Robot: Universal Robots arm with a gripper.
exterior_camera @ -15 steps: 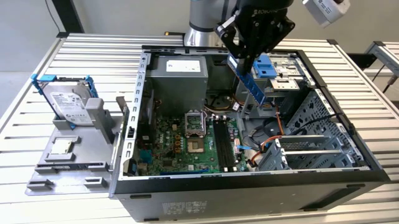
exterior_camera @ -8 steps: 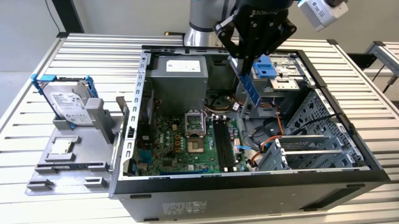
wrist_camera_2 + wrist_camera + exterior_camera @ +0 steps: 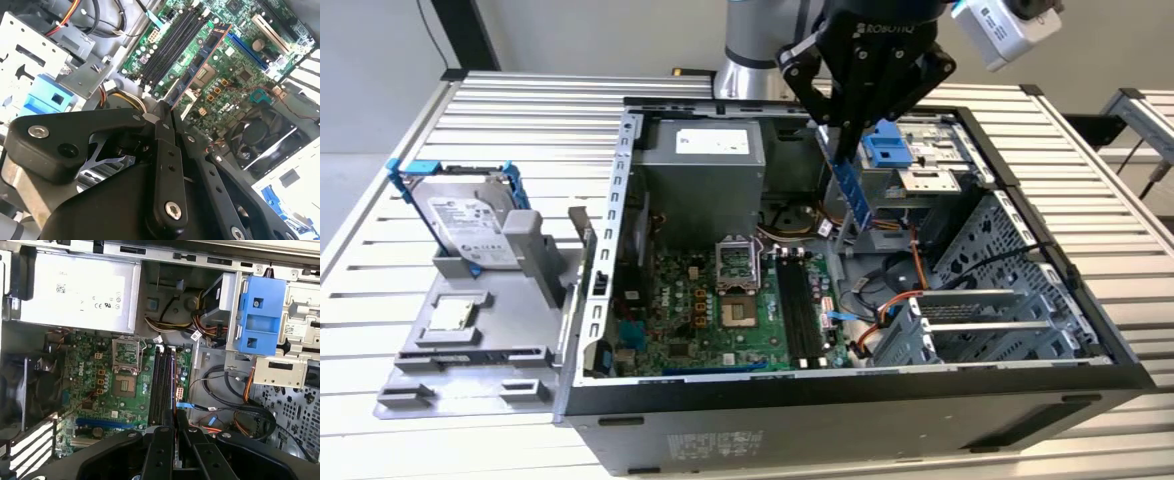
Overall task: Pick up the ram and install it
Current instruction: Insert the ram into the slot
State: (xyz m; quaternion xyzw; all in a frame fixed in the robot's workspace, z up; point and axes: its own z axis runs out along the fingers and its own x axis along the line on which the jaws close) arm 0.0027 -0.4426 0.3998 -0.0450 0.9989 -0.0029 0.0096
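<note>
Jaws of the black, link-armed metal gripper [image 3: 843, 128] are pinched closed on the ram, a long, thin blue circuit-board stick with a row of small dark chips [image 3: 853, 185]. In the exterior view the stick is held roughly level in the fingertips, inside the open grey metal computer case [image 3: 624, 200]. It is just beside the light-blue plastic drive bracket [image 3: 887, 145]. It is in the air above the green motherboard [image 3: 720, 310], towards the exterior view's right of the long black plastic memory slots [image 3: 798, 305], and it is not seated in them. In the second wrist view the ram [image 3: 200, 62] runs out from the gripper [image 3: 165, 112] over the board, next to the slots [image 3: 170, 40]. The silver power supply box [image 3: 707, 150] sits at the case's far end. A hard drive in a blue frame [image 3: 460, 220] stands outside the case on the slatted metal table [image 3: 520, 100]
</note>
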